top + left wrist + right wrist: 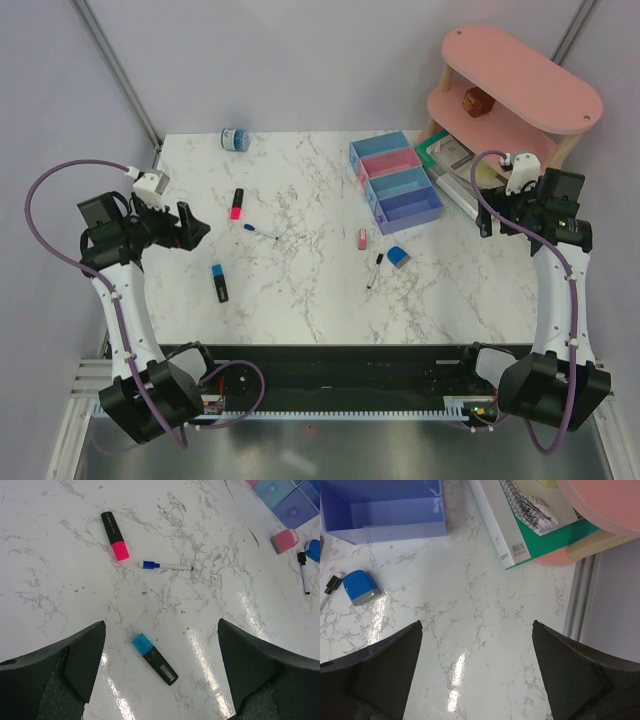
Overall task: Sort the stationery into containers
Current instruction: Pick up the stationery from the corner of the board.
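Both arms are up off the marble table (300, 310), with nothing in either pincer. The left gripper (161, 622) hangs released, jaws spread wide, over the left half of the table. Right below it in the wrist view lies the blue highlighter (155, 659), its blue end pointing up-left. Farther out is the pink highlighter (114, 535), and near it, not touching, the blue-capped pen (167, 566).

Over on the other side, the right gripper (477, 625) is likewise wide apart and empty. It hovers near the table's right edge, by the green-rimmed tray (436, 158). Its camera catches the blue cube (361, 586) on the marble just in front of the violet-blue bin (385, 510).

From above, the 4 joined bins run in a slanted row. The light blue bin (380, 148) is farthest back, then the pink bin (392, 164), the blue bin (400, 183), and the violet-blue one nearest. The pink eraser (362, 238) stands just left of that row's near end. The black-capped pen (374, 270) lies beside the cube. The tape roll (236, 138) sits at the table's far edge, well apart from the rest. All 7 pieces of stationery are out on the marble, none in a bin.

A pink shelf (520, 75) in the far right corner carries a small brown block (475, 101).
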